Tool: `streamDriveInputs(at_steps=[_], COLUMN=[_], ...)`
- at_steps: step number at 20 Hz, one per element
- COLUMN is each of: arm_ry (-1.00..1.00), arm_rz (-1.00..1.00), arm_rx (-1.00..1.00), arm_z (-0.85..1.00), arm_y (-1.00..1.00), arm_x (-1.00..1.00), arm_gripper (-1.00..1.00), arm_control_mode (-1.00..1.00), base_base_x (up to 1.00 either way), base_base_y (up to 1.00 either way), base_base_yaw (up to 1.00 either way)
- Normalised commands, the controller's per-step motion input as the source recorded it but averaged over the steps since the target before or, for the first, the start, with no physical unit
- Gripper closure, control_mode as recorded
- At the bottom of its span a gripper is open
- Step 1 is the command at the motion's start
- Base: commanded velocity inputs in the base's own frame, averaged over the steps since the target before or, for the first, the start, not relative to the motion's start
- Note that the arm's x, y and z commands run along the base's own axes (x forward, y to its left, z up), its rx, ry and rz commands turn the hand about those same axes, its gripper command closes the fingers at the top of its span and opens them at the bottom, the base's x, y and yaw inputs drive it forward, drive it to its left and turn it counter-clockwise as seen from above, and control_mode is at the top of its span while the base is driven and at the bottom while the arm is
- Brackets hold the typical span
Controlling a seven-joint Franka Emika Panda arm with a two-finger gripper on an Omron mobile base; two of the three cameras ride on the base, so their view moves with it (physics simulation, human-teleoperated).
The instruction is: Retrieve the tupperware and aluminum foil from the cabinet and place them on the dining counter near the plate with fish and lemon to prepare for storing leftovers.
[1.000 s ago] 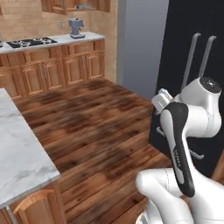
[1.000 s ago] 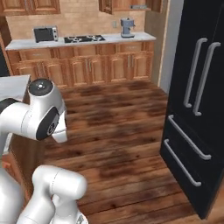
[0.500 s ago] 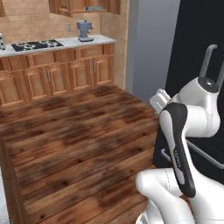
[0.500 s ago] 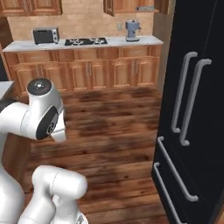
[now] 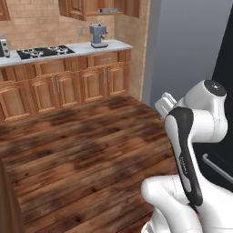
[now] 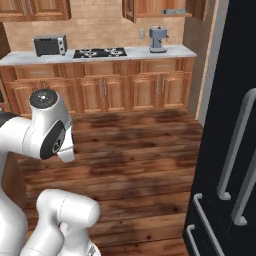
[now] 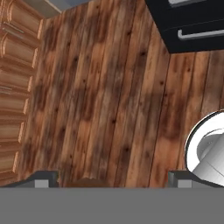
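Wooden floor (image 5: 86,150) lies broad and bare ahead of me. A black fridge (image 6: 230,150) stands close on my right. The far bench (image 6: 100,55) carries a stovetop (image 6: 100,52), toaster (image 6: 50,45) and coffee machine (image 6: 158,39); above it hangs a cabinet (image 6: 160,7), door ajar. My gripper (image 7: 113,179) stands wide, empty, over floorboards.

Even, soft light fills the kitchen, warm on the brown plank wooden floor (image 5: 86,150). The tall black glossy fridge (image 6: 225,150) stays dark with little glare. Rendered edges look slightly soft; a faint dim patch darkens the hand view's planks.
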Motion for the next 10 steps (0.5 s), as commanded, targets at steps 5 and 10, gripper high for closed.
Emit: streamDriveInputs(at_steps=[5,10], arm_ry=[0.0,0.0], arm_rz=[0.0,0.0], arm_rx=[0.0,0.0], arm_z=[0.0,0.0], arm_y=[0.0,0.0], arm_x=[0.0,0.0], arm_gripper=[-1.0,-1.0], arm_control_mode=[1.0,1.0], base_base_x=[1.0,1.0], base_base_y=[-0.01,-0.1], base_base_yaw=[0.03,0.0])
